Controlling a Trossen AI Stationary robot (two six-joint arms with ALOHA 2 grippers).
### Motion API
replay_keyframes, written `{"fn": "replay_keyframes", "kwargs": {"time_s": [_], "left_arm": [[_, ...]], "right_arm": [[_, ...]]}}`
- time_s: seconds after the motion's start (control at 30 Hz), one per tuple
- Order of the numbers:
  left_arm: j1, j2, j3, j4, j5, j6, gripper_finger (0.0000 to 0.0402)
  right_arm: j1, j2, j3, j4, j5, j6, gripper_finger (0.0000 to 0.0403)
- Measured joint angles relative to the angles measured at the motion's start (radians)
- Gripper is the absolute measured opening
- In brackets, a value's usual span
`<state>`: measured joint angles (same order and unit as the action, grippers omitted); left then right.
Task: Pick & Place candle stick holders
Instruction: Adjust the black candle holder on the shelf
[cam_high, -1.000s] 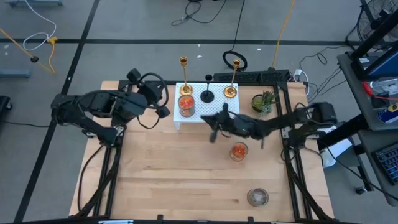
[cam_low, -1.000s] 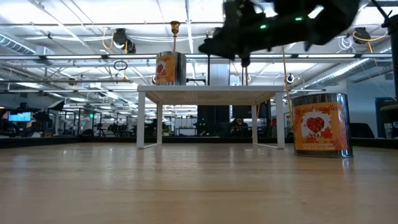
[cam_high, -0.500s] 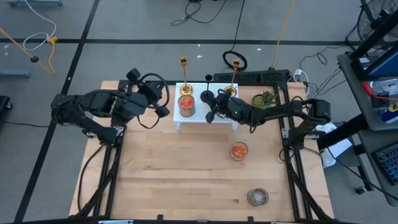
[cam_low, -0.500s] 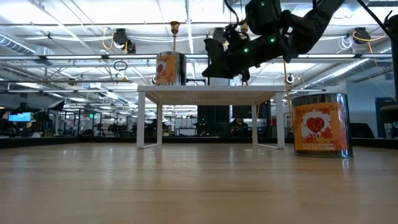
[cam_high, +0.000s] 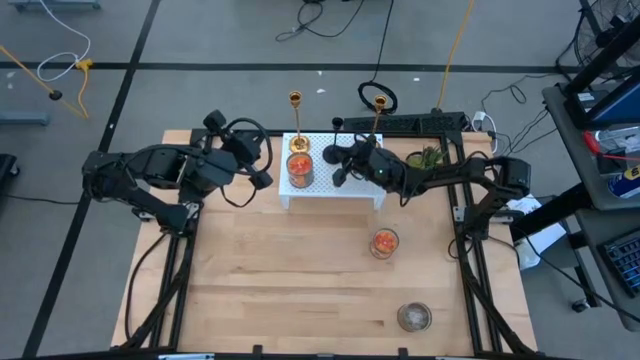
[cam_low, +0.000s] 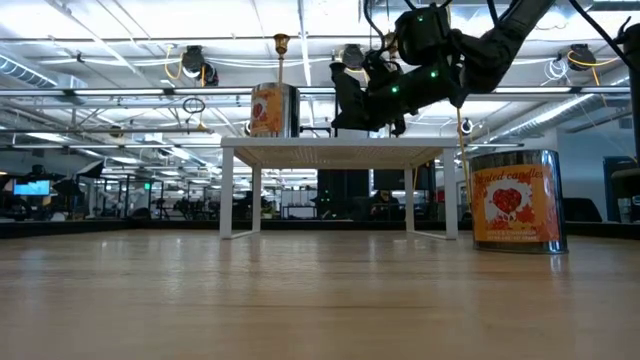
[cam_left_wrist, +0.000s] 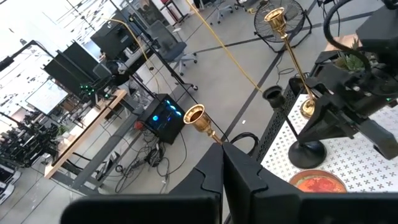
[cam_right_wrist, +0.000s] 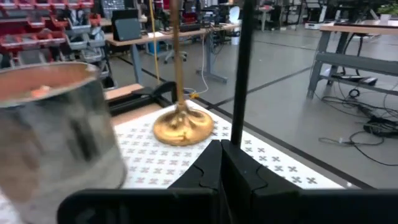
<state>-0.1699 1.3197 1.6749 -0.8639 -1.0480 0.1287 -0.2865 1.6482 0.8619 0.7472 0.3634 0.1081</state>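
While hovering over the white rack (cam_high: 320, 185), right end effector (cam_high: 345, 165) nears black holder (cam_high: 334, 140)

Wooden table (cam_high: 270, 270) carries white rack (cam_high: 330, 190), two cups (cam_high: 384, 242).

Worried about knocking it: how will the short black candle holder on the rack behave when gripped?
The black holder has a thin stem on a small round base, so it probably tips if nudged. It looks rigid and light. The gold stick stands close to the right gripper, so a tilt might strike it.
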Motion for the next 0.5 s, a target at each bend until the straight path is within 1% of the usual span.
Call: {"fn": "replay_keyframes", "kwargs": {"time_s": [0.1, 0.27, 0.5], "left_arm": [[0.000, 0.000, 0.000, 0.000, 0.000, -0.001, 0.0006], [0.000, 0.000, 0.000, 0.000, 0.000, -0.003, 0.0023], [0.000, 0.000, 0.000, 0.000, 0.000, -0.004, 0.0025]], "right_arm": [[-0.013, 0.000, 0.000, -0.004, 0.000, 0.000, 0.0000], [-0.027, 0.000, 0.000, -0.003, -0.002, 0.000, 0.0000], [-0.027, 0.000, 0.000, -0.003, -0.002, 0.000, 0.0000]]}}
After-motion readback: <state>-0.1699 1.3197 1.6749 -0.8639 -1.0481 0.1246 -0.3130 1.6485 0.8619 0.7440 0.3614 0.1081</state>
